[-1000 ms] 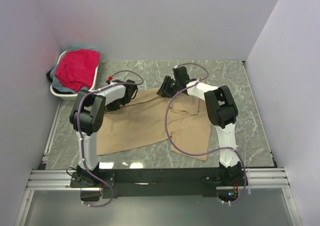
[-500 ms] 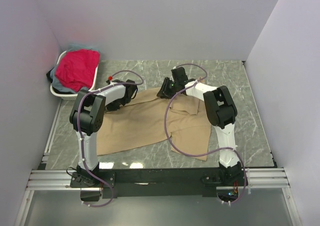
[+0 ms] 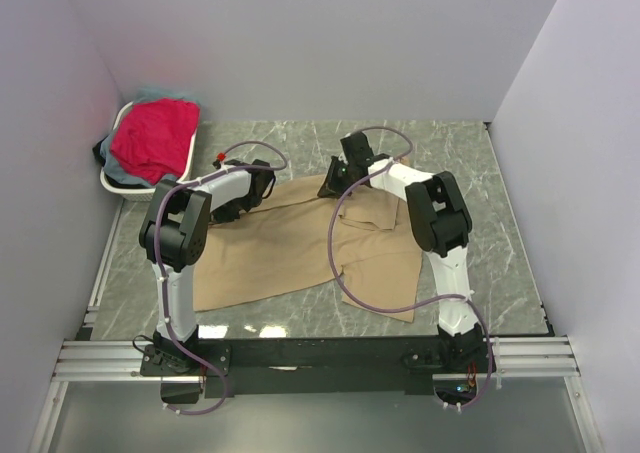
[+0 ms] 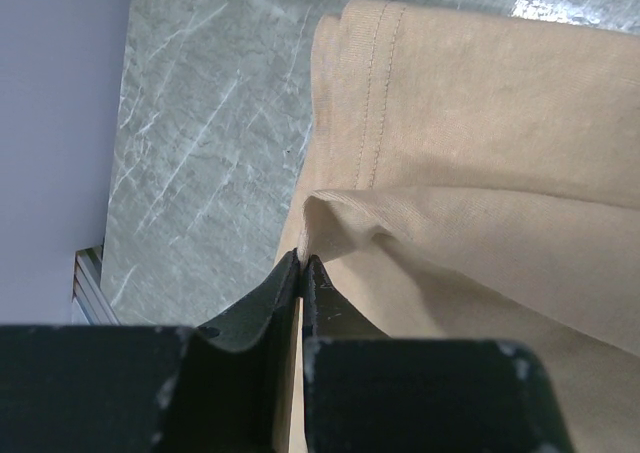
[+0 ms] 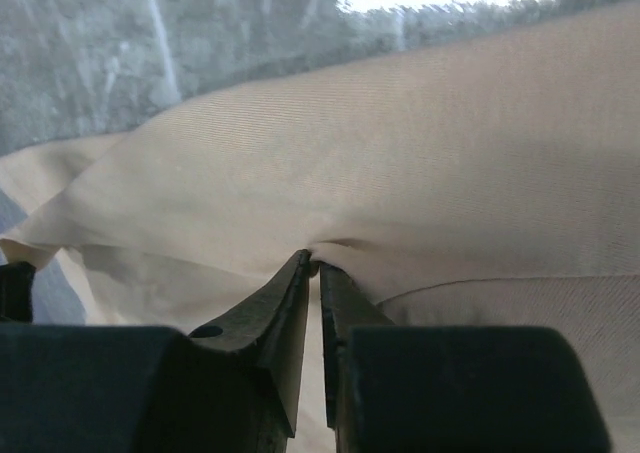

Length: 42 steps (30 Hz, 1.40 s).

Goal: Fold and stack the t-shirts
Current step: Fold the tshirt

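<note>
On a grey marble table (image 3: 480, 173) between pale walls, the tan shirt (image 3: 280, 243) lies spread mid-table; the right gripper (image 5: 315, 265) has just pinched a ridge of cloth in from its far edge, joining the left gripper (image 4: 301, 263) already pinching cloth, so a fold looks ready to begin.

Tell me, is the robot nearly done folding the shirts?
Not nearly. Done: no folded pile shows yet. In hand: the tan t-shirt lies spread on the table, and the left gripper pinches its left hem and the right gripper a ridge of cloth. Still to do: the red t-shirt and others wait in the white basket.
</note>
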{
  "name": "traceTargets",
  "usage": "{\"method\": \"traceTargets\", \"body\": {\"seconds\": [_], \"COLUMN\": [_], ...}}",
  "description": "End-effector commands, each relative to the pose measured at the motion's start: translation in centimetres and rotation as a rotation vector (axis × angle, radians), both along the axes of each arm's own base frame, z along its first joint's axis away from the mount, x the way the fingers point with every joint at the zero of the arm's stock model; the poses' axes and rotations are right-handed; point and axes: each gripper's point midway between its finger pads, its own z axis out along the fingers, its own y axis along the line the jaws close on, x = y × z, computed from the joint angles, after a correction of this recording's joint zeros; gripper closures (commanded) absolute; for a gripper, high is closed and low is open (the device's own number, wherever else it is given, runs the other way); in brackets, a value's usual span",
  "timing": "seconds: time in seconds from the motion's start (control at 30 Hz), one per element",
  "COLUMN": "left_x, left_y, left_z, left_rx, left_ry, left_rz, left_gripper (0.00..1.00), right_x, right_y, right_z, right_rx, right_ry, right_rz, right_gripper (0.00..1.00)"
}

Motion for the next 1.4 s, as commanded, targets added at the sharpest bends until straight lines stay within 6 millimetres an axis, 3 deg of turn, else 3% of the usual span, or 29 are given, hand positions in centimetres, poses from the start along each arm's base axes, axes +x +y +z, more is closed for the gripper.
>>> {"method": "traceTargets", "body": {"seconds": [0.0,0.13,0.4,0.6,1.1,1.2,1.27,1.3,1.33,1.37], "left_x": [0.8,0.7,0.8,0.4,-1.2,-1.3,-1.6,-1.9,-2.0,-2.0], "left_y": [-0.3,-0.2,0.7,1.2,1.8,1.8,2.0,2.1,2.2,2.2], "left_z": [0.9,0.9,2.9,3.3,2.2,1.8,1.6,1.6,1.7,1.9], "left_rx": [-0.018,-0.012,0.016,0.044,0.084,0.093,0.111,0.118,0.127,0.129], "left_ry": [-0.039,-0.037,-0.08,-0.074,-0.019,-0.001,0.007,0.015,0.008,-0.003], "left_rz": [-0.005,0.0,0.016,0.03,0.05,0.05,0.059,0.06,0.066,0.074], "left_gripper": [0.91,0.91,0.93,0.93,0.92,0.8,0.56,0.43,0.14,0.08], "right_x": [0.1,-0.2,-1.0,-1.9,-5.0,-5.5,-5.6,-5.7,-5.8,-5.7], "right_y": [0.6,0.9,0.2,-0.8,-4.1,-3.6,-3.6,-3.6,-3.6,-3.7], "right_z": [-0.5,0.3,6.5,8.2,4.1,3.5,3.4,3.2,3.4,3.5], "right_rx": [-0.016,0.013,0.027,-0.01,-0.158,-0.136,-0.133,-0.134,-0.136,-0.142], "right_ry": [0.003,-0.023,-0.183,-0.209,-0.103,-0.087,-0.077,-0.072,-0.074,-0.081], "right_rz": [0.014,0.035,0.055,0.053,0.037,0.065,0.075,0.08,0.08,0.073], "right_gripper": [0.86,1.0,1.0,1.0,1.0,0.99,0.92,0.8,0.7,0.64]}}
